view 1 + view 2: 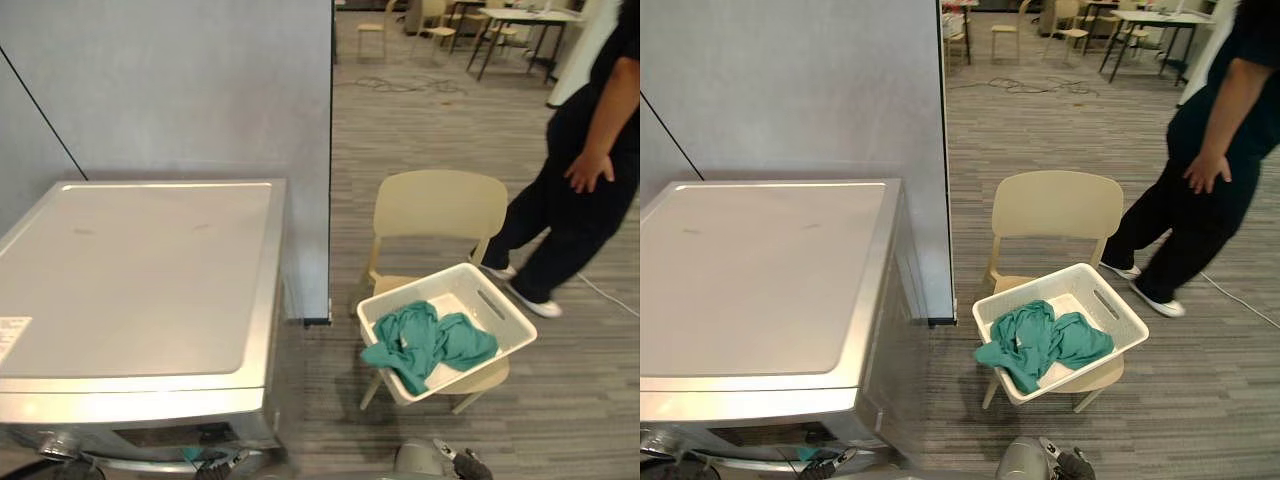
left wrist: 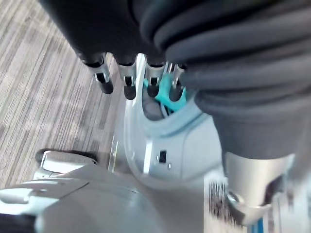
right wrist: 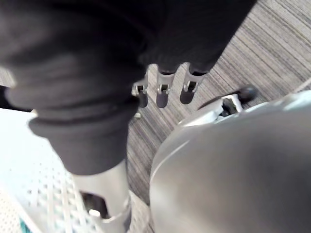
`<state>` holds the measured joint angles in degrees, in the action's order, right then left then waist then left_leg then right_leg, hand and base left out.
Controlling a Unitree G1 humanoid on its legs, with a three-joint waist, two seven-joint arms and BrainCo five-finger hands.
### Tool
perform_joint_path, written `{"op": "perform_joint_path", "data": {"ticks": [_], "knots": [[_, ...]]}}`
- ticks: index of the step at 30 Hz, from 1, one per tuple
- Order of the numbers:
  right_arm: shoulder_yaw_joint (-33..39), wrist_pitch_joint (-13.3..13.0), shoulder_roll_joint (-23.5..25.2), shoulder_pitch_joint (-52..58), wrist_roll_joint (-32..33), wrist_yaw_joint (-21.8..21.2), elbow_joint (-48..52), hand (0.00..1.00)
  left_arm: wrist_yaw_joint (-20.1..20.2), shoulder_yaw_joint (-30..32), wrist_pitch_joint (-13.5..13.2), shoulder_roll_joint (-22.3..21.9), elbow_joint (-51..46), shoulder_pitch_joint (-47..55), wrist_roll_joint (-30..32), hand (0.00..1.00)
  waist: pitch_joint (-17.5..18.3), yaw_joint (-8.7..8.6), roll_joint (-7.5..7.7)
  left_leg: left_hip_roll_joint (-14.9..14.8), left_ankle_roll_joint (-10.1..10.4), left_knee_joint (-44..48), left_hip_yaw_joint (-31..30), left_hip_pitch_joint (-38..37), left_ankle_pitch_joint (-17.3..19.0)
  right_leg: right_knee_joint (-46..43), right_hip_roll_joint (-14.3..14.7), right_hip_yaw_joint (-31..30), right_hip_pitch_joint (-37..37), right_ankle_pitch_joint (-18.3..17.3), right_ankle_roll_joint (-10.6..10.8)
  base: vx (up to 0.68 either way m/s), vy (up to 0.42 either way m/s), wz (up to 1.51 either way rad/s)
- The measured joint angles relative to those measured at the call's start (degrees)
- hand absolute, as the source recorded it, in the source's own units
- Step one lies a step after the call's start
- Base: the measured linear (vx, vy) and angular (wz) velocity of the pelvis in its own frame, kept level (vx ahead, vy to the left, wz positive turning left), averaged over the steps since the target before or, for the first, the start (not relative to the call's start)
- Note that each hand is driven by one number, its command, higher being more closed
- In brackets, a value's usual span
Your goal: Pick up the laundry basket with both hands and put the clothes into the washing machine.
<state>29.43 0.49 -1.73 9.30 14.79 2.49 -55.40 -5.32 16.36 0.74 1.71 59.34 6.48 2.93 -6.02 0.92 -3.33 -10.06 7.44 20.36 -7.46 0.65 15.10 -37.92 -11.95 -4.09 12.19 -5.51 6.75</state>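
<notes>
On the chair (image 1: 440, 205), basket (image 1: 497, 312) with clothes (image 1: 425, 340); left hand (image 2: 127, 80) and right hand (image 3: 162, 90) fingers apparently slack.

Beige chair (image 1: 440, 203) beside grey partition (image 1: 200, 90); person (image 1: 580, 205) standing near chair; tables (image 1: 520, 15) beyond.

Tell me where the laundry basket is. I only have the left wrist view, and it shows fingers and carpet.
Observer: The white laundry basket sits on the seat of a beige chair, ahead and to the robot's right.
Operator: Are the clothes in it?
Observer: Yes. A green garment lies bunched inside, one end spilling over the rim.
Operator: Anything near that chair I should watch?
Observer: A person in dark clothes stands just past the chair, further right. The washing machine is on the opposite side, to the robot's left.
</notes>
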Motion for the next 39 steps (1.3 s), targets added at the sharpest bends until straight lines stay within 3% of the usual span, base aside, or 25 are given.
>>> {"op": "perform_joint_path", "data": {"ticks": [2,4,7,9,10,13,14,15,16,17,18,19,20,21,22,24,26,28,34,36,39], "knots": [[0.0,0.1,-0.6,0.9,0.5,0.0,0.0,0.00,0.0,0.0,0.0,-1.2,-0.2,-0.1,0.0,0.00,0.3,-0.01,-0.76,-1.0,2.7,-3.9,-0.6,-1.8,-2.6,-0.3,1.8,-4.0,-1.4,-4.5,2.6,0.04,-0.369,0.33],[-0.2,0.4,0.1,1.2,1.2,-0.2,0.0,0.00,0.0,0.4,-0.2,-1.5,-0.4,-0.5,0.0,0.00,0.3,-0.10,-0.76,-1.9,4.4,-5.3,-2.2,-2.0,-3.5,1.3,1.9,-2.5,-3.7,-8.6,5.1,-0.02,-0.320,0.40],[-0.4,0.8,0.3,0.6,1.9,-0.3,-0.1,0.00,-0.1,2.3,-0.2,-1.6,-0.1,-0.7,0.0,0.00,0.7,0.18,0.27,-3.3,6.6,-6.4,-3.1,-1.3,-4.8,3.8,2.0,1.4,-4.7,-14.5,2.9,-0.06,-0.208,0.23],[-0.8,1.0,0.2,0.1,2.4,-0.4,-0.3,0.00,-0.1,4.0,-0.2,-1.6,0.5,-0.4,-0.2,0.00,0.8,0.02,0.38,-5.0,5.7,-8.1,-3.7,-1.5,-5.8,2.1,3.4,2.9,-4.2,-15.8,2.2,-0.16,-0.208,0.23],[-0.8,0.9,-0.3,-0.3,2.6,-0.4,-1.0,0.00,-0.1,4.6,-0.3,-1.6,1.0,-0.4,-1.0,0.00,0.8,0.01,0.44,-5.5,4.9,-8.7,-4.2,-1.5,-5.9,0.7,4.3,3.4,-3.8,-16.6,1.2,-0.19,-0.243,0.17],[-3.1,0.9,-1.4,-0.7,2.6,-0.4,-2.3,0.00,-0.2,4.7,-0.7,-1.9,1.3,-0.2,-2.2,0.00,0.8,0.12,0.58,-5.9,-4.2,-9.0,-5.0,-1.0,-7.6,0.7,5.8,3.8,-3.8,-16.9,0.2,-0.10,-0.133,0.24],[-3.5,0.9,-1.6,-0.7,2.7,-0.5,-2.7,0.00,-0.2,5.7,-0.9,-1.5,1.4,-0.4,-2.5,0.00,1.0,-0.06,1.01,-5.7,-7.2,-6.5,-3.3,2.3,-12.6,2.9,5.8,5.1,-4.1,-16.1,-1.4,-0.05,-0.073,0.59],[-3.5,0.8,-1.6,-0.8,2.8,-0.4,-3.0,0.00,-0.2,5.8,-1.1,-1.5,1.4,-0.4,-2.5,0.00,0.9,-0.13,1.01,-5.9,-8.9,-5.9,-1.1,4.3,-16.1,4.8,5.8,6.5,-4.8,-15.2,-2.2,-0.05,-0.071,0.76],[-3.4,0.7,-1.7,-1.0,2.8,-0.4,-3.5,0.00,-0.2,5.7,-1.1,-1.3,1.5,-0.5,-2.5,0.00,0.8,-0.23,1.12,-6.1,-9.3,-6.1,1.0,5.3,-18.9,6.3,5.7,7.6,-5.4,-14.4,-2.4,-0.03,-0.051,0.94],[-3.4,0.7,-1.6,-1.1,2.8,-0.3,-4.1,0.00,-0.2,5.5,-1.0,-0.6,1.6,-0.5,-2.5,0.00,0.3,-0.24,1.56,-6.4,-8.9,-8.3,5.9,6.2,-25.2,9.1,5.6,9.6,-7.0,-12.5,-3.4,-0.07,-0.101,1.21],[-3.4,0.6,-1.6,-1.0,2.8,-0.3,-4.0,0.00,-0.2,5.0,-1.0,0.3,2.0,-0.4,-2.3,0.00,0.1,-0.56,1.81,-6.5,-9.1,-10.7,10.6,6.6,-28.6,11.9,5.3,11.6,-8.3,-10.1,-5.3,-0.08,-0.061,1.17],[-3.4,0.4,-1.5,-1.1,2.9,-0.3,-4.0,0.00,-0.3,4.9,-1.0,0.5,2.0,-0.5,-2.2,0.00,-0.2,-0.56,1.79,-6.4,-8.1,-7.7,12.6,7.4,-26.4,12.5,4.8,13.2,-8.6,-9.4,-5.5,-0.10,-0.034,0.86],[-3.3,0.0,-1.6,-1.3,3.0,-0.1,-4.0,0.00,-0.4,4.3,-0.8,0.8,2.2,0.0,-2.1,0.00,-0.5,-0.20,1.85,-5.5,-5.7,-1.5,14.0,8.6,-20.8,13.2,4.5,14.2,-8.9,-8.9,-5.4,-0.12,0.038,0.49],[-3.5,-0.3,-1.7,-2.0,3.2,-0.1,-3.1,0.00,-0.9,3.7,-0.4,1.0,2.8,1.5,-2.0,0.00,-0.4,-0.10,2.15,-2.7,-2.7,4.9,13.9,8.6,-14.5,14.4,3.8,15.0,-9.2,-8.3,-5.5,-0.11,0.034,0.37],[-3.8,-0.3,-1.6,-2.0,3.3,-0.1,-1.4,0.00,-1.0,3.3,0.1,0.9,3.4,2.5,-2.0,0.00,-0.5,-0.17,2.06,-0.8,-1.7,6.0,13.9,7.8,-11.1,15.4,3.7,14.9,-9.2,-8.0,-5.0,-0.10,0.065,0.23],[-6.8,-0.3,-1.6,-1.0,3.3,-0.1,5.1,0.00,-0.9,2.4,0.7,0.6,4.4,4.2,-1.4,0.00,-0.9,-0.12,0.91,1.2,-1.6,-1.9,14.9,3.4,-6.1,17.3,4.3,14.7,-9.0,-6.6,-3.7,-0.07,0.085,0.08],[-10.5,-0.1,-0.6,0.5,3.1,-0.2,12.5,0.00,-1.0,2.1,0.7,0.6,4.3,4.9,-0.5,0.00,-1.0,-0.01,1.44,2.9,-1.3,-7.9,15.8,1.3,-7.3,20.4,4.0,13.5,-9.4,-4.2,-2.7,-0.05,0.074,-0.11],[-14.2,-0.4,0.5,3.0,2.6,-0.3,26.0,0.00,-1.1,2.3,0.7,0.1,4.3,5.1,-0.1,0.00,-0.7,-0.35,1.01,4.3,-1.6,-13.9,16.1,-0.6,-9.7,25.6,3.8,12.7,-10.1,-0.9,-2.4,0.03,0.096,-0.25],[-18.0,-3.4,1.8,12.5,-0.4,-2.2,55.7,0.00,-1.4,2.2,0.5,-0.3,3.9,4.0,3.0,0.00,0.5,-0.94,0.75,5.1,-2.8,-16.9,14.2,-2.4,-12.9,29.9,4.0,13.9,-13.1,0.7,-1.8,0.11,0.030,0.07],[-17.8,-4.9,1.6,12.7,-2.3,-2.8,60.2,0.00,-1.3,1.4,0.3,0.3,3.6,3.8,3.5,0.00,1.0,-1.85,0.90,5.4,-3.0,-17.4,13.7,-2.5,-13.2,31.1,4.4,14.5,-13.9,0.9,-1.8,0.14,-0.009,0.07],[-17.4,-5.9,1.1,12.4,-4.2,-2.8,61.7,0.00,-1.2,-1.3,-0.4,2.0,2.9,3.0,4.5,0.00,1.3,-1.79,1.92,4.9,-2.9,-17.6,13.3,-2.3,-13.2,33.3,5.3,14.8,-14.5,1.6,-2.0,0.09,-0.035,-0.03]]}}
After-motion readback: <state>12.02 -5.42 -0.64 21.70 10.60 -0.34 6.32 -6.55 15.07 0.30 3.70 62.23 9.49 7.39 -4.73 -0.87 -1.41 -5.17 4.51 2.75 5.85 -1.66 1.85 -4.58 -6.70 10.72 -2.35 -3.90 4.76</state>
